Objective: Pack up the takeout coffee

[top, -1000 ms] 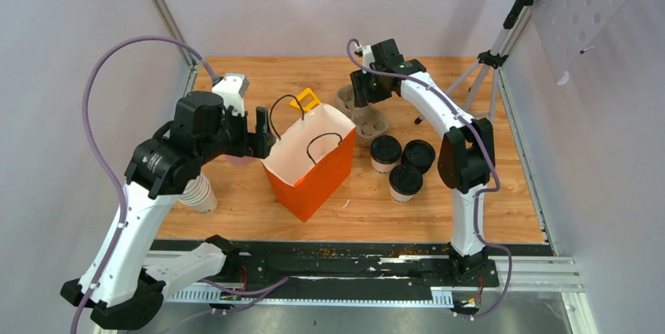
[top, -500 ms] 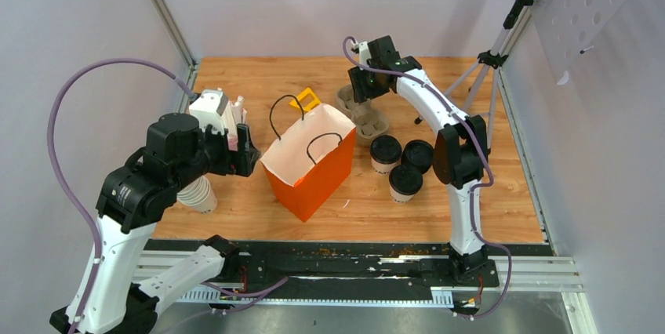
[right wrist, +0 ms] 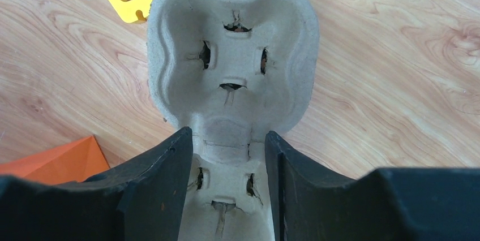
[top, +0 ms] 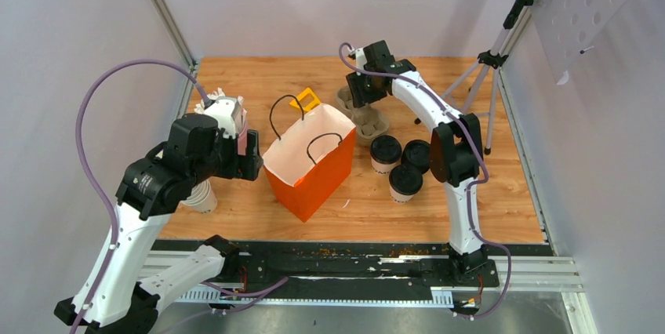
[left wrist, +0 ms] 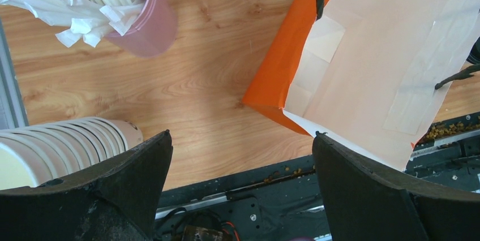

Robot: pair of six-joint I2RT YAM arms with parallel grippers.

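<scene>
Wooden table point(top: 235, 83), three black-lidded white cups point(top: 405, 180)

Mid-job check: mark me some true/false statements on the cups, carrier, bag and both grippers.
1. Three lidded cups stand right of the orange bag. True.
2. One cup sits in the pulp carrier. False: its visible pockets are empty.
3. The right gripper has its fingers either side of the carrier's narrow middle. True.
4. The left gripper holds a cup from the lidless stack. False: it is open and empty.
5. The bag is folded flat. False: it stands open.
</scene>
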